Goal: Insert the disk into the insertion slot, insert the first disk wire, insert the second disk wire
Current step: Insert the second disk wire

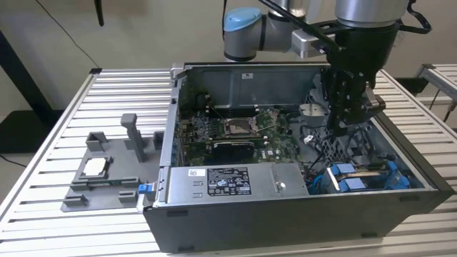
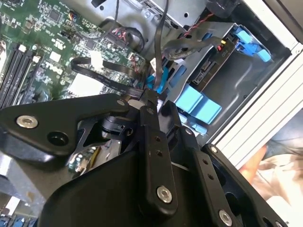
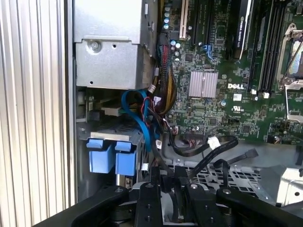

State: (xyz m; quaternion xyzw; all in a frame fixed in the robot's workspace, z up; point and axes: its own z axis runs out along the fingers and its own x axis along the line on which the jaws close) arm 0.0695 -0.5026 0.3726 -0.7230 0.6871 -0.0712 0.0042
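Observation:
The disk (image 1: 365,171) lies in the insertion slot (image 1: 404,181) at the case's front corner on the exterior view's right, its blue carrier tabs (image 3: 111,156) showing at the end. My gripper (image 1: 341,124) hangs inside the case just behind the slot. In the second wrist view my gripper (image 2: 150,98) is part open at a thin black disk wire (image 2: 162,42) that rises from the fingertips (image 2: 152,109). A blue wire (image 3: 138,116) loops between the slot and the motherboard. In the first wrist view my gripper (image 3: 166,176) has the black wire (image 3: 203,161) running into it.
The open computer case (image 1: 286,225) sits on a slatted metal table (image 1: 128,91). The grey power-supply box (image 1: 228,181) fills the case's front, beside the motherboard (image 1: 236,131). A grey fixture (image 1: 107,168) stands outside, on the exterior view's left. Loose cables crowd the area around the slot.

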